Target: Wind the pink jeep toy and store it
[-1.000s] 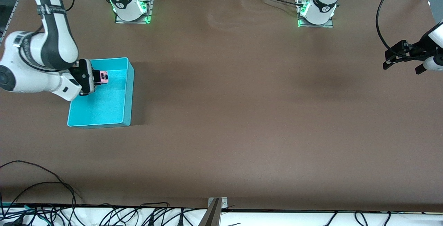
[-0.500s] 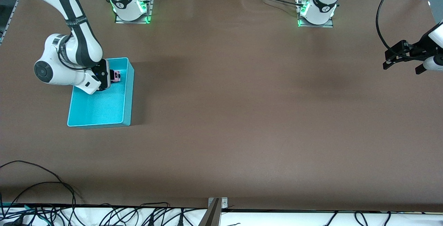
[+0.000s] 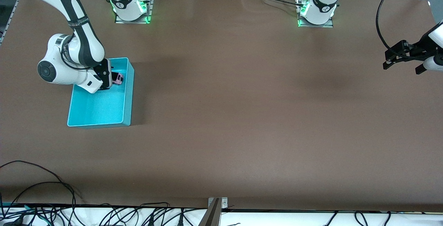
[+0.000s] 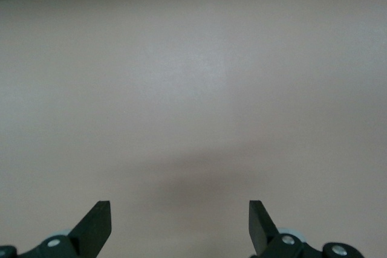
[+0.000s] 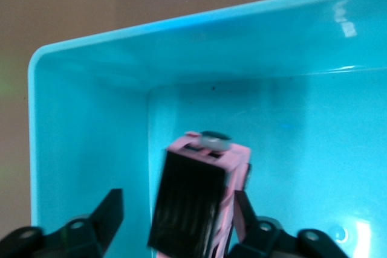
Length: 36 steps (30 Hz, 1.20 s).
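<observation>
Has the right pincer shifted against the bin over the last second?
Yes. The right pincer moved with the pink jeep toy toward the turquoise bin's wall nearest the table's middle.

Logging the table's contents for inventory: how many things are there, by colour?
Pink: 1, the jeep, in the bin
Turquoise: 1, the bin
Total: 2

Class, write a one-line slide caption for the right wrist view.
Right gripper, jaws parted, releases the pink jeep toy inside the turquoise bin.
</observation>
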Motion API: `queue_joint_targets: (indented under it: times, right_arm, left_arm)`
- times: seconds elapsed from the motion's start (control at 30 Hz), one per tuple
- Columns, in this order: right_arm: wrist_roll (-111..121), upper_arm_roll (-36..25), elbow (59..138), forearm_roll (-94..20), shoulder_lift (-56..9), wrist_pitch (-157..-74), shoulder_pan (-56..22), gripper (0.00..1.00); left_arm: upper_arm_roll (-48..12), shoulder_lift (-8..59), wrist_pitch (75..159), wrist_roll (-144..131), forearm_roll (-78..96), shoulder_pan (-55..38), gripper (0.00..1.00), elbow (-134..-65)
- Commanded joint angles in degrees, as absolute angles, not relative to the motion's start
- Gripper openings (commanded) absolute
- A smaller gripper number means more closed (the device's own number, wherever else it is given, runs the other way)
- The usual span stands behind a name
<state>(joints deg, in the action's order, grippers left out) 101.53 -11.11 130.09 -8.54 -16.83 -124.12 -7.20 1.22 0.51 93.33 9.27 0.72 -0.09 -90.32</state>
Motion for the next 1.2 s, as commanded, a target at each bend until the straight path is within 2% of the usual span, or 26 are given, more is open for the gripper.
queue_joint_targets:
  times: [0.0,0.23,0.43,0.77,1.17]
  right_arm:
    - [102.22,-11.34,129.82,-9.75,-16.17,-124.54,-7.47,1.00]
    - [101.78,-11.16,124.37,-9.75,-15.82,-122.17,-7.56,1.00]
    - [98.72,-11.16,115.86,-10.90,-15.47,-116.91,-7.56,1.00]
    - [71.75,-11.25,100.39,-10.72,-15.29,-103.90,-7.56,1.00]
    - [35.45,-10.72,87.81,-10.72,-15.21,-93.70,-8.09,1.00]
  left_arm:
    - [1.14,1.14,91.93,9.14,1.32,0.26,1.00,-88.42]
    - [1.14,1.23,91.93,9.14,1.32,0.26,1.00,-88.42]
    - [1.14,1.32,91.93,9.14,1.32,0.26,1.00,-88.42]
    - [1.14,1.93,92.02,8.70,1.58,1.58,1.00,-88.42]
    - [1.05,2.29,92.02,8.70,1.67,2.11,1.00,-88.42]
